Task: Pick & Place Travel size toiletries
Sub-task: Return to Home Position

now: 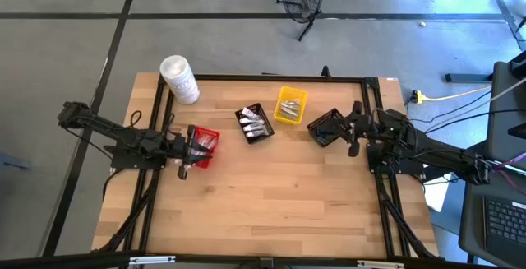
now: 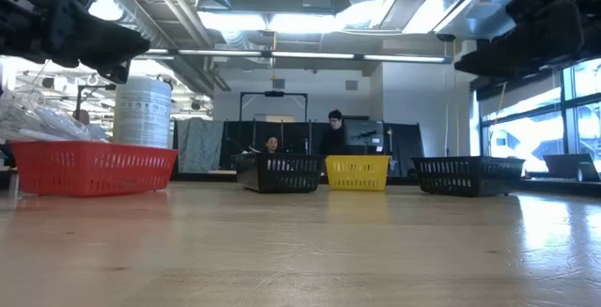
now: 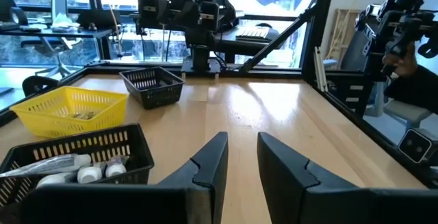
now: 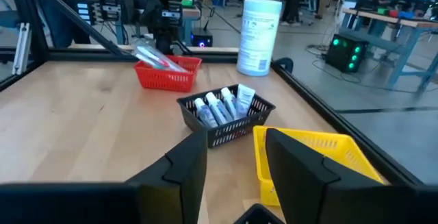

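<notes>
In the high view the left gripper (image 3: pixel 241 140) stands left of centre, over the red basket (image 4: pixel 168 79); its fingers (image 3: pixel 209 162) are parted by a narrow gap and hold nothing. The right gripper (image 4: pixel 236 140) stands right of centre, over a second black basket (image 1: pixel 326 127); its fingers (image 4: pixel 185 166) are parted somewhat wider and likewise hold nothing. The travel size toiletries (image 4: pixel 220 106) lie in three baskets on the wooden surface (image 1: pixel 271 203). White tubes (image 1: pixel 256 126) fill the black basket (image 4: pixel 233 129) at upper centre. Silvery items (image 1: pixel 289 104) lie in the yellow basket (image 3: pixel 48 118) just to its right. Thin wrapped sticks (image 4: pixel 156 58) project over the rim of the red basket. The white tub (image 1: pixel 179 78) stands upright near the upper left corner of the surface, apart from the baskets. In the low view the four baskets stand in a row across the middle of the frame — red at far left, then black, yellow and black.
</notes>
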